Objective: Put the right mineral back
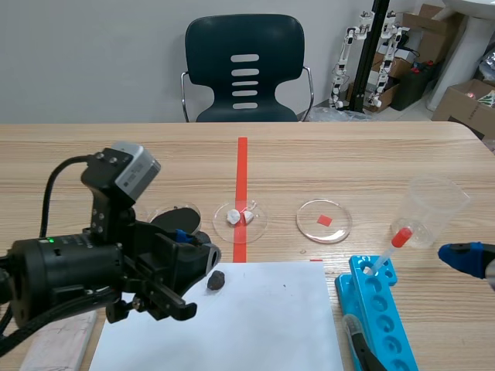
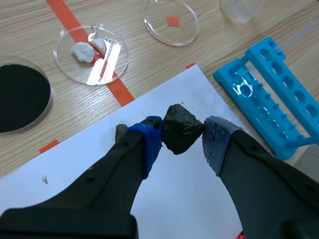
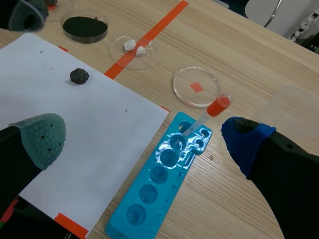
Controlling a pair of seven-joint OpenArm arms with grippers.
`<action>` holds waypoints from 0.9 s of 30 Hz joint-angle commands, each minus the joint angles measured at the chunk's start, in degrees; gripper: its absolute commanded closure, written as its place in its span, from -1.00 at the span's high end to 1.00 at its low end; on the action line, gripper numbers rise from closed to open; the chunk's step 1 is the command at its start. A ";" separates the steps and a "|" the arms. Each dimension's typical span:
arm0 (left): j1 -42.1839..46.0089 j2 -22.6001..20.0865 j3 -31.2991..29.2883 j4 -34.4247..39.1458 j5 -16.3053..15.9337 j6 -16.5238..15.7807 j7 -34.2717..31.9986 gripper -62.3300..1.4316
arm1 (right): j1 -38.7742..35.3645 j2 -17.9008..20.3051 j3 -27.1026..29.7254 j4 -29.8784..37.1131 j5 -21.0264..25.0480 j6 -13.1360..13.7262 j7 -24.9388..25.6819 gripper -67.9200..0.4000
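We see our right gripper (image 3: 143,139) open over the blue rack (image 3: 164,184), our left gripper (image 2: 180,142) closed on a black rock (image 1: 216,280) above the white sheet (image 1: 263,317), and a dish (image 1: 257,229) of white lumps beyond.

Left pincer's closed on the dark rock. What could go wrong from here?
The dark rock is lumpy and angled; the left pincer is closed on slanted faces and may squirt it out.
It is held over white paper; descending fingertips could snag or shift the sheet.
The black dish and the dish with white pieces sit close together; a wrong drop is easy.
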 commanded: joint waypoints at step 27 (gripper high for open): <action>-24.17 35.04 14.60 -34.42 8.15 8.92 19.08 -0.51 | -0.11 0.48 0.15 0.09 0.59 -0.22 0.87 1.00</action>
